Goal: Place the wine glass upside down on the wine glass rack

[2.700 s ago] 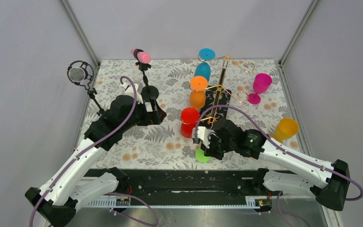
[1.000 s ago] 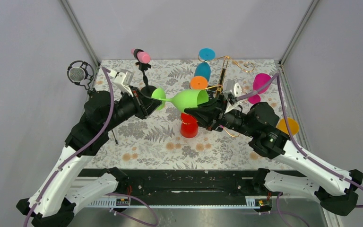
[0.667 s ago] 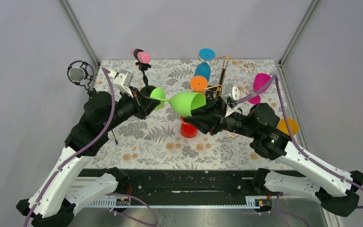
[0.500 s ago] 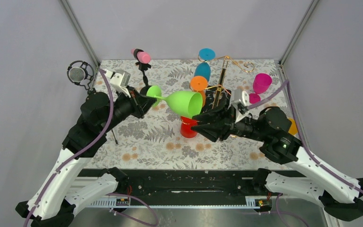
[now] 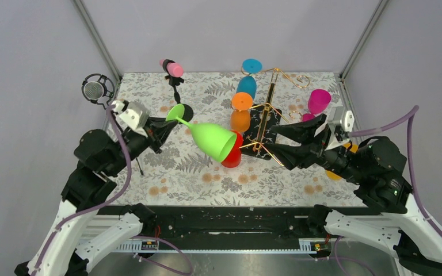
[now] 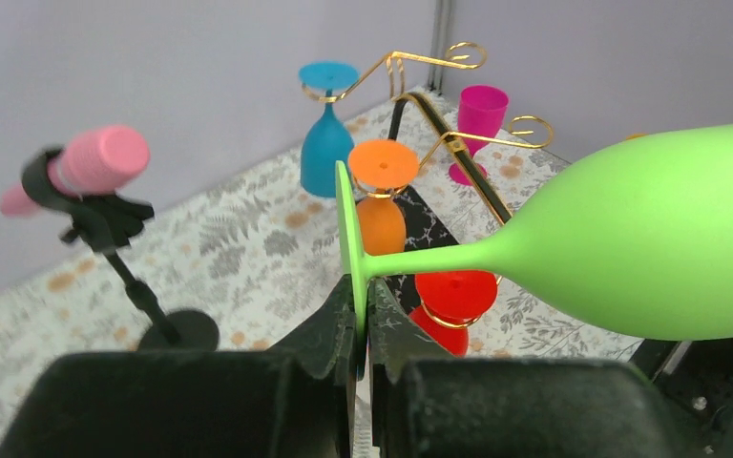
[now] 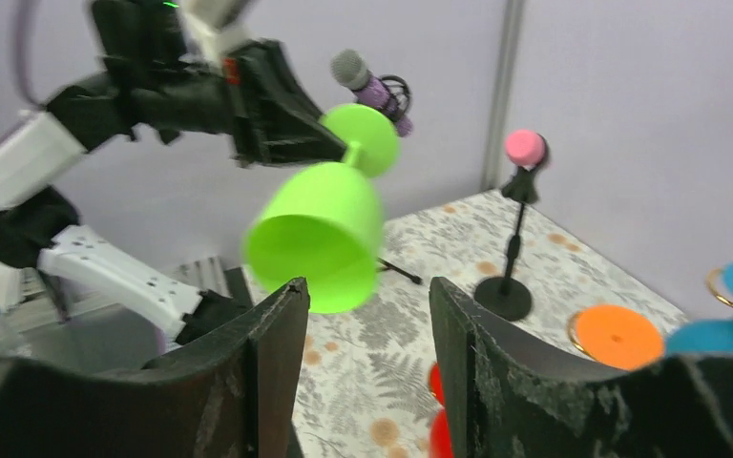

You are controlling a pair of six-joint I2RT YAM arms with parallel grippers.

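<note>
The green wine glass (image 5: pixel 213 141) hangs in the air, tilted, with its mouth pointing down and right, just above a red glass (image 5: pixel 231 155). My left gripper (image 5: pixel 168 122) is shut on the rim of its round foot (image 6: pixel 346 229), and the bowl (image 6: pixel 649 248) sticks out to the right. My right gripper (image 5: pixel 278 140) stands open to the right of the glass and touches nothing. In the right wrist view the glass mouth (image 7: pixel 320 229) sits beyond that gripper (image 7: pixel 367 286). The gold wine glass rack (image 5: pixel 270 100) stands on its black base (image 5: pixel 264 123) behind.
Orange (image 5: pixel 241 112), blue (image 5: pixel 247 83) and red glasses hang foot-up on the rack arms. A magenta glass (image 5: pixel 318 102) stands upright at the right of the rack. A pink microphone (image 5: pixel 172 68) and a grey one (image 5: pixel 94 90) stand on stands at the back left.
My right gripper let go of the green bowl, opened and drew back to the right. My left gripper shut on the foot and pulled back left; the bowl tipped downward.
</note>
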